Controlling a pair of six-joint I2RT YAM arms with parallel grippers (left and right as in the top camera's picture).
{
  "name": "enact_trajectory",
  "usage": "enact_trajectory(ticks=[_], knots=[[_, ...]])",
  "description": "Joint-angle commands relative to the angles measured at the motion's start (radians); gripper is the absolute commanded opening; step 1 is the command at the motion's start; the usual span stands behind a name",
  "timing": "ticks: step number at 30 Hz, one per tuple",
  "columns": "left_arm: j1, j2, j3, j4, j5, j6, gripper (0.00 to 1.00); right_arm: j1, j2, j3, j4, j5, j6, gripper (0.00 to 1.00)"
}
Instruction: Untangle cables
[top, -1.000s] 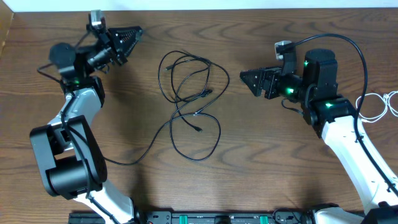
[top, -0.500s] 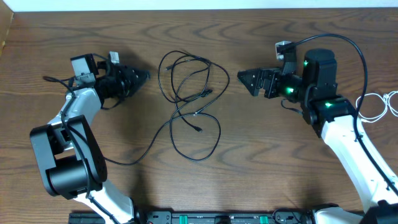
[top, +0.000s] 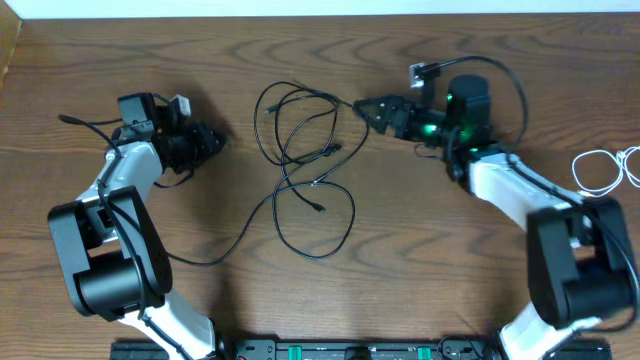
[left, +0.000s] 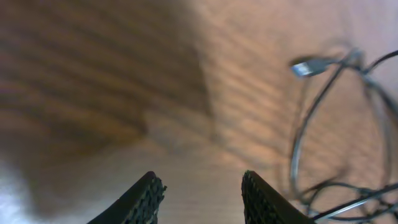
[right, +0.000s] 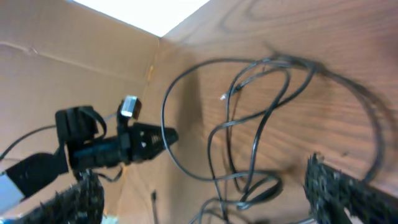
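- Shows the black cables (top: 287, 163) at the middle of the wooden table (top: 440, 270), lying in one loose tangle of crossing loops.
- Sends one long black strand out of the tangle toward the near left, reaching the middle of the left arm (top: 110, 200).
- Places the white cable (top: 582, 163) well apart from the black ones, coiled at the table's far right edge and partly cut off by the frame.
- Sets the left gripper (top: 216, 140) to the left of the tangle, near it but clear of it, pointing toward it.
- Reveals, from the left wrist, that gripper partly open, with only bare wood between its fingers (left: 148, 196) and nothing held.
- Blurs a small plug end (left: 306, 66) and dark loops at the right of that view, ahead of the fingers.
- Puts the right gripper (top: 360, 104) at the tangle's upper right rim, by the outermost loop; cannot tell from above whether it touches.
- Reveals, from the right wrist, that gripper spread wide, one finger at each lower corner, with black loops lying on the wood between and beyond them, gripped by neither.
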Motion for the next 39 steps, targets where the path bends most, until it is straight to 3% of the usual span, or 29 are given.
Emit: enact_trajectory(ticks=[1, 11, 32, 35, 36, 38, 39], knots=[[0.002, -0.04, 0.009, -0.04, -0.134, 0.066, 0.42, 0.047, 0.086, 0.005, 0.064, -0.01, 0.134, 0.99], [0.002, -0.041, 0.009, -0.064, -0.159, 0.12, 0.42, 0.15, 0.241, 0.01, 0.32, 0.132, 0.256, 0.99], [0.001, -0.041, 0.009, -0.068, -0.151, 0.116, 0.43, 0.294, 0.327, 0.125, 0.318, 0.605, 0.269, 0.99], [0.001, -0.041, 0.009, -0.068, -0.151, 0.116, 0.43, 0.305, 0.327, 0.126, 0.318, 0.614, 0.269, 0.91], [0.002, -0.041, 0.009, -0.068, -0.151, 0.116, 0.43, 0.311, 0.328, 0.127, 0.319, 0.619, 0.269, 0.8], [0.001, -0.041, 0.009, -0.068, -0.151, 0.116, 0.43, 0.317, 0.33, 0.132, 0.319, 0.618, 0.269, 0.69], [0.001, -0.041, 0.009, -0.069, -0.151, 0.116, 0.43, 0.32, 0.331, 0.135, 0.319, 0.619, 0.269, 0.55]])
